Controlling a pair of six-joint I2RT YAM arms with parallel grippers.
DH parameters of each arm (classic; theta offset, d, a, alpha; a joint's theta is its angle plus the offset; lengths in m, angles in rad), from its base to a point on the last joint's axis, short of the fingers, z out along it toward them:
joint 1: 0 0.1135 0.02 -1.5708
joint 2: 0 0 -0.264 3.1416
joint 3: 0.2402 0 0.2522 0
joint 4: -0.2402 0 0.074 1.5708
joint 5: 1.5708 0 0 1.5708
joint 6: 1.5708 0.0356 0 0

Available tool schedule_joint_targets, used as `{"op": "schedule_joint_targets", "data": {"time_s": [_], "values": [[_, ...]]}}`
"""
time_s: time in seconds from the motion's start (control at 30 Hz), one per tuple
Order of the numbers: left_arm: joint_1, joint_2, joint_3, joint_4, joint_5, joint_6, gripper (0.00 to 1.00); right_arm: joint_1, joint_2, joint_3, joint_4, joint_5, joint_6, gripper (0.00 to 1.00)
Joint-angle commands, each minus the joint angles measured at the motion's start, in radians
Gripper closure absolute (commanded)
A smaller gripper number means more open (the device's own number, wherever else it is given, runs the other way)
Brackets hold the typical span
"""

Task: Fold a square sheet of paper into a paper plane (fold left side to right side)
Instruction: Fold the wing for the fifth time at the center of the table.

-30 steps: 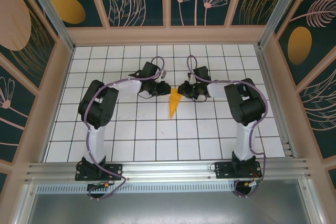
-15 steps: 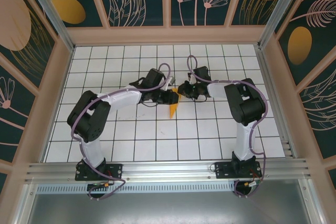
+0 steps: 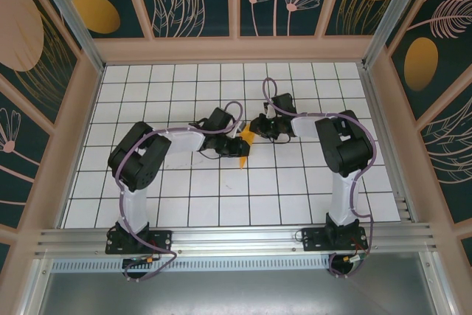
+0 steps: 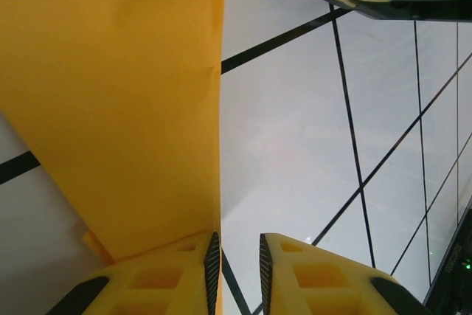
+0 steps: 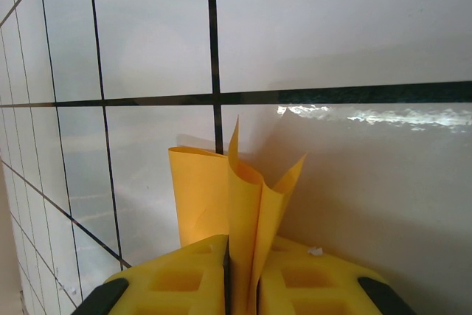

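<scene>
**Top external view:** The left arm's elbow is raised at 8 o'clock on the white grid table (image 3: 192, 204), and its forearm reaches toward 3 o'clock. It puts the left gripper (image 3: 240, 148) low over the table's centre, against the 9 o'clock side of the orange-yellow paper plane (image 3: 248, 137). The right arm bends at 3 o'clock and reaches toward 9 o'clock. The right gripper (image 3: 256, 127) meets the plane's far end from 1 o'clock.

**Left wrist view:** The left gripper (image 4: 236, 247) sits at 6 o'clock with its yellow fingers a narrow slit apart. The paper plane (image 4: 125, 94) spreads from 9 to 12 o'clock, and its straight edge runs down to the inner face of the finger at 7 o'clock. Whether that edge is pinched cannot be told.

**Right wrist view:** At 6 o'clock, the right gripper (image 5: 241, 256) is clenched on the paper plane (image 5: 243, 197). The plane's folded layers stand upright between the pads and fan out toward 12 o'clock above the table (image 5: 332, 27).
</scene>
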Motion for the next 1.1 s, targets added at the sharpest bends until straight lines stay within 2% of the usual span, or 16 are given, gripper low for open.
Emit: {"op": "schedule_joint_targets", "data": {"time_s": [0.0,0.23,0.37,0.47,0.53,0.67,0.73,1.07], "values": [[-0.006,0.032,-0.017,0.011,0.008,-0.011,0.74,-0.003,0.016,-0.010,-0.020,0.012,-0.025,0.81],[-0.019,0.062,-0.033,0.004,-0.008,-0.008,0.74,-0.020,-0.010,-0.006,-0.025,0.005,-0.035,0.76],[-0.019,0.076,-0.056,0.009,-0.023,-0.013,0.75,-0.061,-0.087,-0.021,-0.071,0.036,-0.070,0.62],[-0.020,0.078,-0.069,0.012,-0.031,-0.015,0.76,-0.082,-0.152,-0.045,-0.110,0.061,-0.093,0.58],[-0.020,0.078,-0.072,0.011,-0.033,-0.014,0.76,-0.081,-0.177,-0.064,-0.125,0.062,-0.096,0.61],[-0.020,0.077,-0.070,0.009,-0.037,-0.014,0.76,-0.037,-0.185,-0.104,-0.069,-0.014,-0.044,0.76],[-0.019,0.075,-0.071,0.008,-0.038,-0.013,0.76,-0.005,-0.178,-0.105,-0.030,-0.040,-0.013,0.80],[-0.019,0.068,-0.071,0.007,-0.042,-0.013,0.77,0.079,-0.110,-0.074,0.017,-0.037,0.057,0.82]]}}
